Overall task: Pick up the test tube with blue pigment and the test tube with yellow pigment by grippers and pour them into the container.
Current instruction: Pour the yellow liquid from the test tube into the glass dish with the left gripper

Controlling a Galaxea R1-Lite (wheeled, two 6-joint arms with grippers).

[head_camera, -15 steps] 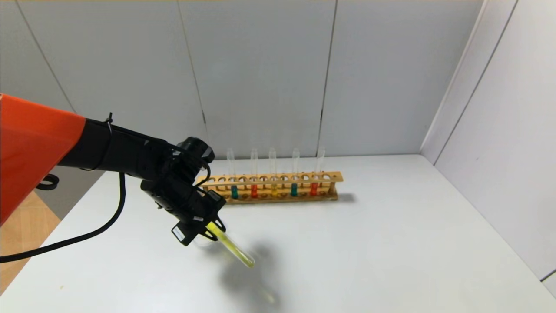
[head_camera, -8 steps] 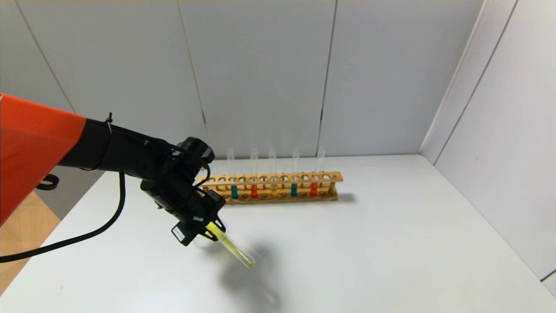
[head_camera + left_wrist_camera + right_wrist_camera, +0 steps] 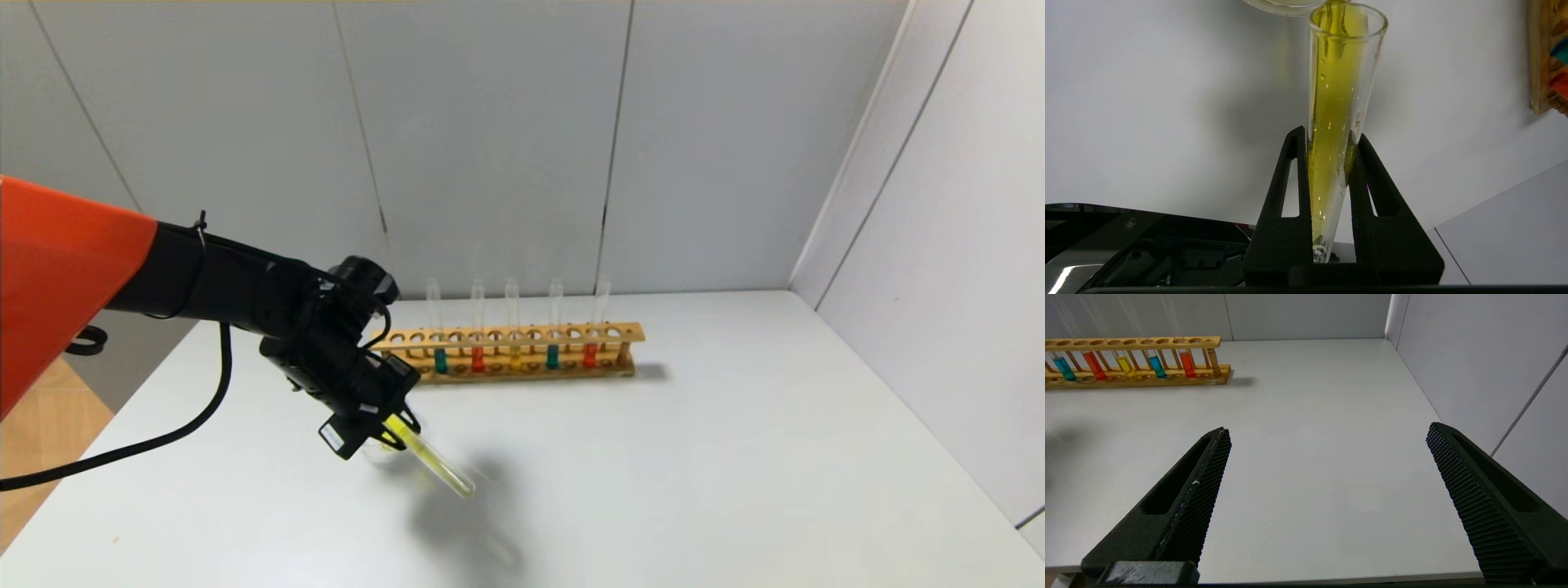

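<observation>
Pouring: our left gripper, jaws pinching the test tube with yellow pigment, tips it into the container at 12 o'clock; next, we judge, emptying it.

white table, wooden test tube rack standing toward its back edge, clear glass dish on it near the left side

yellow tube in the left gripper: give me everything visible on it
The test tube with yellow pigment is slim clear glass with a flared rim, streaked inside with lemon-yellow liquid. The left gripper is shut on the half nearer its mouth. It is tipped mouth-down, and liquid runs from the mouth into the container beneath.
</observation>
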